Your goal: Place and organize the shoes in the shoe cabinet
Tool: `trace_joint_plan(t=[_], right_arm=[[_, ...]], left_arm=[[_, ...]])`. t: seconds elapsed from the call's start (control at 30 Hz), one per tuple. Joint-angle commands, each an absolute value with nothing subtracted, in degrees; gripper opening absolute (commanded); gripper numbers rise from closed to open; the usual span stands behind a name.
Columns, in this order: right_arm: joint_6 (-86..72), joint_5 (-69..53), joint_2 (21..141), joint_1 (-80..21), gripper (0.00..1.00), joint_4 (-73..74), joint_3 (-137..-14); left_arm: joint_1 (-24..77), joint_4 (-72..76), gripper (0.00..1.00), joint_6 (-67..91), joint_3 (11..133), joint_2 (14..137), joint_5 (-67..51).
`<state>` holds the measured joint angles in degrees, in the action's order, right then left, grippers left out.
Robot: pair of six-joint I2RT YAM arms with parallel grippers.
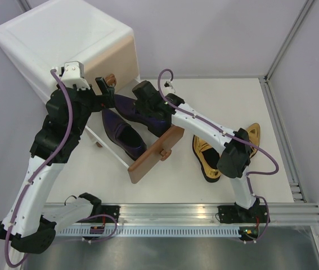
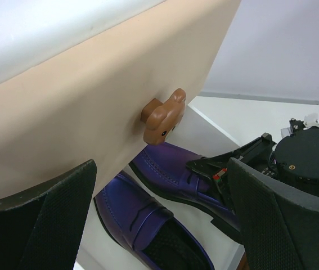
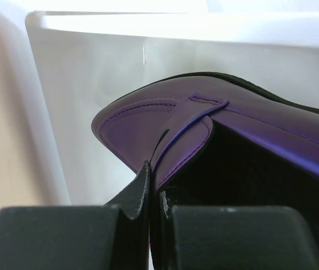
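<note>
The white shoe cabinet stands at the back left. Its beige upper drawer is closed, and the brown bear knob shows on it. The brown-fronted lower drawer is pulled out. Two purple shoes lie in it, one nearer and one farther. My right gripper is shut on the farther purple shoe's upper edge, inside the drawer. My left gripper is open just in front of the knob, above the nearer purple shoe. Two gold shoes lie on the table at the right.
The open drawer's brown front juts diagonally into the middle of the table. My right arm reaches over it, and its wrist shows in the left wrist view. A metal rail borders the table's right side.
</note>
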<state>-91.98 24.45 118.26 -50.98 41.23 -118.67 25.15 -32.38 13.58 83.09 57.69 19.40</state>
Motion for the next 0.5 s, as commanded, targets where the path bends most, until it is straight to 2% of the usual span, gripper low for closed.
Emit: trace_joint_plan(t=[0.0, 0.47], right_arm=[[-95.53, 26.72, 118.12, -50.71, 0.02, 38.75, -121.55], [-98.26, 26.02, 119.35, -49.92, 0.08, 37.88, -119.18]], left_arm=[[25.23, -30.06, 1.0, 12.66, 83.06, 57.04, 19.07], [25.31, -30.06, 1.0, 12.22, 82.88, 56.87, 18.9]])
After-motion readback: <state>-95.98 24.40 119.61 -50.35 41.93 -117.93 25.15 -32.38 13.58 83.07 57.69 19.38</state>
